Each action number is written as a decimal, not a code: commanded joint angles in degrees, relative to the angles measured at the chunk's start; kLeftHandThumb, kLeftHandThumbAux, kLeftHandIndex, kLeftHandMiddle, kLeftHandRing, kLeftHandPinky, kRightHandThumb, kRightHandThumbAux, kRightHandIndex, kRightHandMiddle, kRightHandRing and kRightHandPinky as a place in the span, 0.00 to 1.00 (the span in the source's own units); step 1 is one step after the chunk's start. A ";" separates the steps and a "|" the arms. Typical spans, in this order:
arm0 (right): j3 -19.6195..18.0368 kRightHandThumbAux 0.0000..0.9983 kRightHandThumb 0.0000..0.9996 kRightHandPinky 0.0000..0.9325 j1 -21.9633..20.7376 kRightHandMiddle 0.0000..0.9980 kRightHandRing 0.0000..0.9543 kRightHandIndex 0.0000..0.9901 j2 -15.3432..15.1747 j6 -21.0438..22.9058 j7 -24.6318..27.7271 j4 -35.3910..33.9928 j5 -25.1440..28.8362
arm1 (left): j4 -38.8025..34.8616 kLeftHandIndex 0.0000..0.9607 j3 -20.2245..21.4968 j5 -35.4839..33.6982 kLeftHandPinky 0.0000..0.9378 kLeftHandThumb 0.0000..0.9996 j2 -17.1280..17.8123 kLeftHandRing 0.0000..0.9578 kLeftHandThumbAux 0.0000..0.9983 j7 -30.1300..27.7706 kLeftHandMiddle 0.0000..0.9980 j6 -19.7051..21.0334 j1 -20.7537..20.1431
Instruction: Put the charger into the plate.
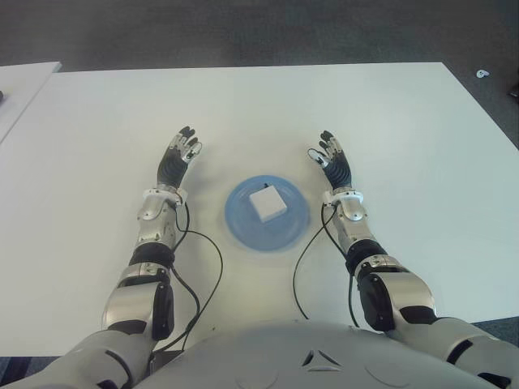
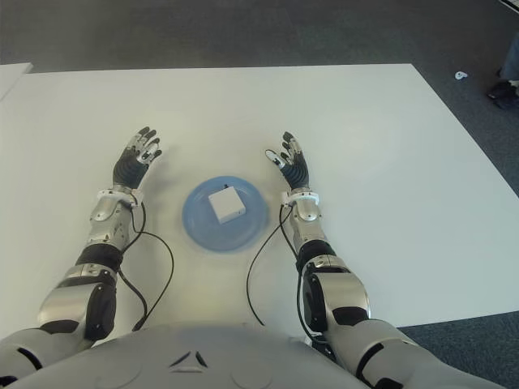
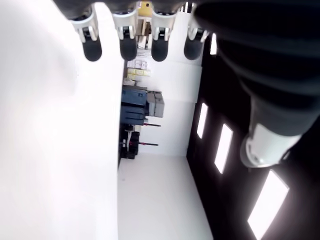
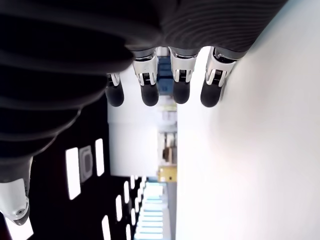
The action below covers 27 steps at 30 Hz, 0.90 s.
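The white charger [image 1: 267, 203] is sitting inside the blue plate [image 1: 240, 221], clear of its rim. The left hand [image 1: 178, 159] and right hand [image 1: 332, 160] are flanking the plate, fingers extended, grasping nothing; bare white table [image 1: 243, 113] is lying open beyond them

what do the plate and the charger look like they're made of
The blue plate looks like plastic, possibly melamine: even colour, soft sheen, thin rim. The white charger lying in it looks like moulded plastic, matte, with clean block edges. The left hand and right hand show open either side of the plate.
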 commanded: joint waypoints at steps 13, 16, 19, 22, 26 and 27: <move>-1.14 0.53 0.04 0.00 3.56 0.00 0.00 0.00 -0.15 3.32 -0.03 1.97 1.19 | -15.27 0.00 -5.93 6.75 0.00 0.02 -2.44 0.00 0.60 3.56 0.00 1.46 10.50; -1.00 0.52 0.04 0.00 3.62 0.00 0.00 0.00 -0.19 3.57 0.00 1.95 1.08 | -18.08 0.00 -6.75 8.03 0.00 0.01 -2.88 0.00 0.59 4.31 0.00 0.66 12.77; -0.90 0.51 0.03 0.00 3.79 0.00 0.00 0.00 -0.22 3.54 0.12 1.79 1.02 | -19.24 0.00 -7.27 9.03 0.00 0.00 -2.82 0.00 0.59 5.04 0.00 0.09 13.74; -0.59 0.52 0.03 0.00 3.99 0.00 0.00 0.00 -0.37 3.20 0.74 1.68 0.81 | -18.76 0.00 -8.06 11.50 0.00 0.01 -2.50 0.00 0.57 6.44 0.00 -2.08 14.41; -0.45 0.53 0.03 0.00 4.13 0.00 0.00 0.00 -0.47 3.36 1.11 1.50 0.74 | -17.68 0.00 -8.54 13.19 0.00 0.03 -2.60 0.00 0.55 7.95 0.00 -3.18 14.46; -0.44 0.53 0.03 0.00 4.18 0.00 0.00 0.00 -0.50 3.35 1.24 1.47 0.75 | -17.30 0.00 -8.63 13.68 0.00 0.03 -2.69 0.00 0.54 8.63 0.00 -3.59 14.37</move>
